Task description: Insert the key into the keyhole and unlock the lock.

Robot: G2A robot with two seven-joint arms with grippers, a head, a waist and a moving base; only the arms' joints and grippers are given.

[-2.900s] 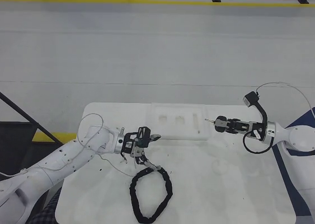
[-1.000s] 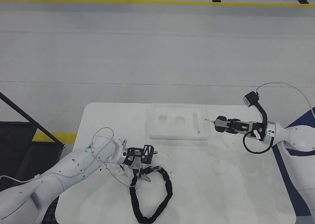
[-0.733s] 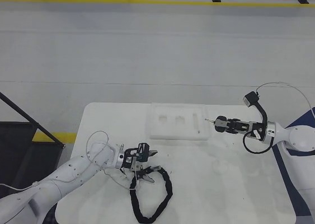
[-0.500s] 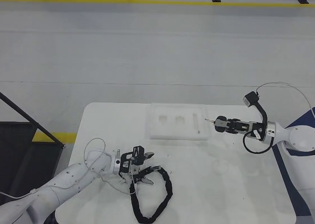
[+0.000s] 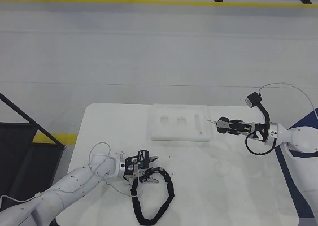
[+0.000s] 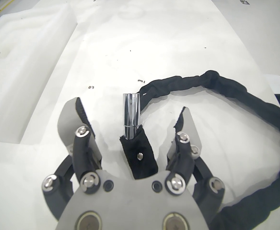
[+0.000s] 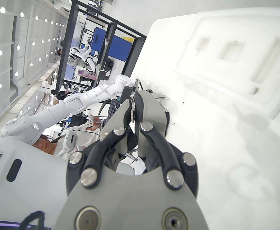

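Note:
A chain lock in a black fabric sleeve [image 5: 154, 199] lies looped on the white table [image 5: 226, 186] near its front edge. Its chrome lock cylinder [image 6: 131, 115] sticks out of a black end cap and lies flat. My left gripper [image 6: 130, 107] is open, one finger on each side of the cylinder without touching it; from above, the left gripper [image 5: 151, 169] sits at the loop's upper end. Out over the right half of the table, my right gripper [image 5: 222, 124] is shut on the key [image 7: 133, 111], whose thin blade [image 5: 209, 121] points toward the foam tray.
A white foam tray [image 5: 178, 122] with three recesses lies at the back middle of the table. Small dark specks [image 6: 91, 87] dot the tabletop near the lock. A black frame [image 5: 12, 113] stands beyond the table's left edge.
My left arm has lowered, bringing its open gripper around the lock cylinder. The right arm with the key has stayed still.

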